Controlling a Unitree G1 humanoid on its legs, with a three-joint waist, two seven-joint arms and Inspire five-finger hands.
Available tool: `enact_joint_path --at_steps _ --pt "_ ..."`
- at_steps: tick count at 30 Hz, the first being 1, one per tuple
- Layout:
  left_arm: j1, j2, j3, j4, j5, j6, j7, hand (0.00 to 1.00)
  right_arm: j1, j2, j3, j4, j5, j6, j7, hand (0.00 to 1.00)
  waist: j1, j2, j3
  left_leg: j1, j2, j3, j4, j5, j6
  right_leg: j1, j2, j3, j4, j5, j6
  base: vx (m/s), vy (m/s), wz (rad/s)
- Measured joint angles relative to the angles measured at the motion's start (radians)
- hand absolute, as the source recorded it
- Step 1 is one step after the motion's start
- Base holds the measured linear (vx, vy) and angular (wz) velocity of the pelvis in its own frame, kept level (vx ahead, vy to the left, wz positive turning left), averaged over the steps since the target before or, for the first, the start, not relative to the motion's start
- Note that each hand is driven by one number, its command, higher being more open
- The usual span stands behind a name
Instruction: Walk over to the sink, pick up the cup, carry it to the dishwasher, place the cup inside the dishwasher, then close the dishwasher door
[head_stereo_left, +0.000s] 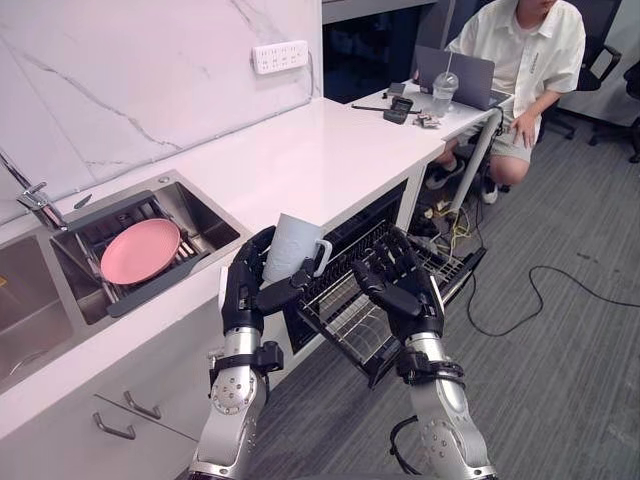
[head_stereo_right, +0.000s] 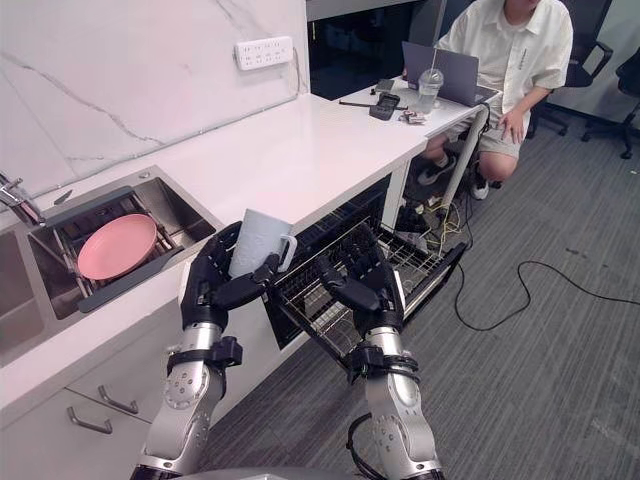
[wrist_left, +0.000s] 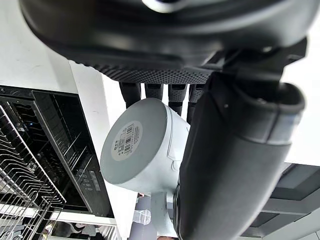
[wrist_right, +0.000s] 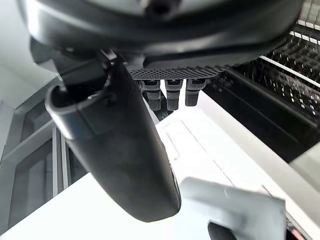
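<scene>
Both silver-grey forearms rise side by side, wrists upright, with the hands level and a little apart. The left hand (head_stereo_left: 243, 290) is curled round the cup (head_stereo_left: 292, 247), its fingers (wrist_left: 155, 92) behind the wall and its thumb (wrist_left: 225, 165) across the front. The right hand (head_stereo_left: 400, 285) is held palm inward, loosely bent and holding nothing.

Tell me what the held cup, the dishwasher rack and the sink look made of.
The cup in the left hand: likely ceramic, possibly plastic; opaque pale grey, thick wall, matte. The dishwasher rack: metal wire, probably coated; thin pale rods in a grid. The sink: brushed stainless steel; dull grey sheen.
</scene>
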Motion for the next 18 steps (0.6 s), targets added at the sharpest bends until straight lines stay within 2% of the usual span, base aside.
enact_joint_path --at_steps 5,18 --pt "-0.025 0.001 -0.036 0.048 0.008 0.002 -0.017 0.30 -0.061 -0.006 0.031 -0.001 0.028 0.000 0.010 0.90 -0.001 0.000 -0.006 0.000 -0.002 -0.009 -0.012 0.008 0.005 0.000 -0.001 -0.009 0.000 0.000 0.000 -0.02 -0.023 0.06" --pt "-0.051 0.002 -0.086 0.063 0.036 0.003 -0.021 0.30 -0.064 -0.007 0.070 0.001 0.034 -0.007 0.005 0.90 0.002 -0.004 -0.020 -0.011 -0.010 -0.017 -0.034 0.028 0.006 -0.018 -0.006 -0.018 0.006 0.000 0.000 -0.02 -0.012 0.02"
